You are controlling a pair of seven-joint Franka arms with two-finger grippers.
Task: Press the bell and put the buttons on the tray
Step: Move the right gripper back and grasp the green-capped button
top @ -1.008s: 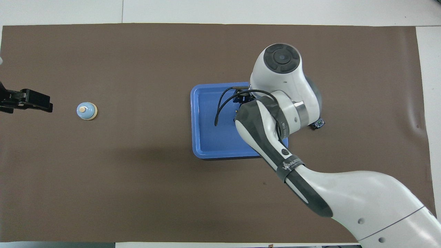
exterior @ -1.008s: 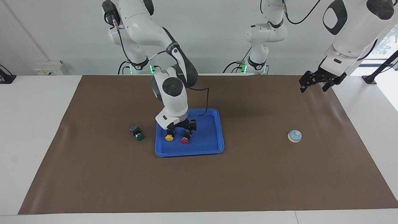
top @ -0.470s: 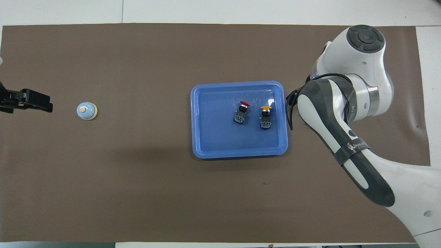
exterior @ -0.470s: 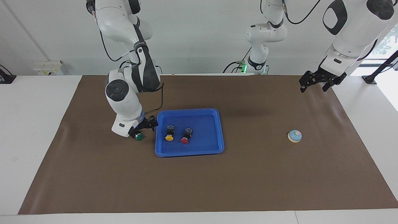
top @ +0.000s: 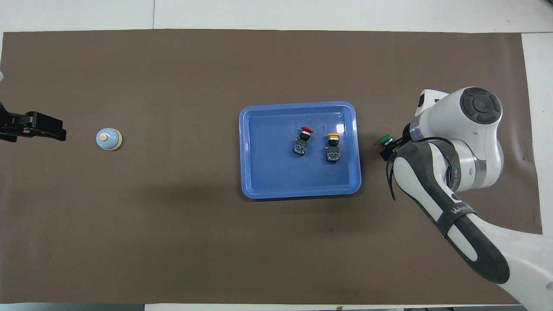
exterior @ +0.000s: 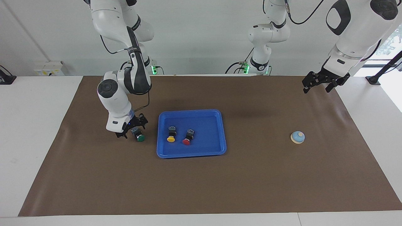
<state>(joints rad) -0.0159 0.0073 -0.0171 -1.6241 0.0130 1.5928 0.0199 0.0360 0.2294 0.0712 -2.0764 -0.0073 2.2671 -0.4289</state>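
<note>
The table (exterior: 201, 188) has a brown mat (exterior: 251, 175) on it. The blue tray (exterior: 216, 147) lies in the middle, beside the right pincer (exterior: 132, 127). That pincer is low over the green button (exterior: 138, 134), its fingers apart and holding nothing. The yellow button (exterior: 171, 134) and the red button (exterior: 187, 137) lie in the tray. The left pincer (exterior: 317, 83) waits, fingers apart, up over the mat's edge, with the little bell (exterior: 297, 137) on the mat not far from it.
</note>
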